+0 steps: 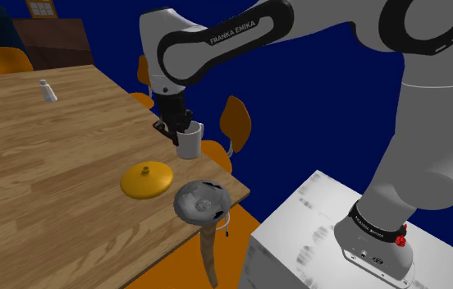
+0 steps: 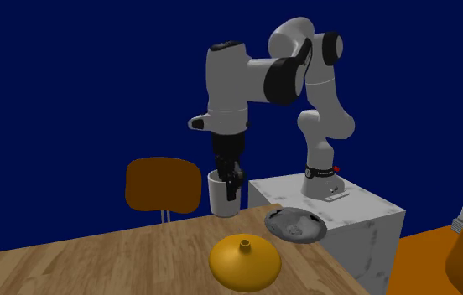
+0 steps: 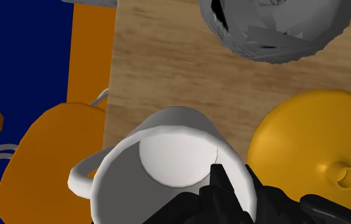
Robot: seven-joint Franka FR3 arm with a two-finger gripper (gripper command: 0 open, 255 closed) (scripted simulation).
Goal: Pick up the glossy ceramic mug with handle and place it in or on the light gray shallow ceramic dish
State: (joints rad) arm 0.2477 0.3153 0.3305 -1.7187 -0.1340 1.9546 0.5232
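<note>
While the arm [image 1: 233,37] reads FRANKA EMIKA, the hand [image 1: 180,123] grips the white mug [image 1: 189,145].

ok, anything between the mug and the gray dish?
No: wrist view shows bare wooden tabletop between white mug and gray dish; yellow lid sits aside.

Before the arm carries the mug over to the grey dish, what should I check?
1. The gripper at the white mug's rim: ok.
2. Mug securely held: cannot tell.
3. Mug upright: ok.
4. Mug off the table: cannot tell.
5. The grey dish uncovered at the table corner: ok.
6. The yellow domed object beside the mug-to-dish path, not in it: ok.
</note>
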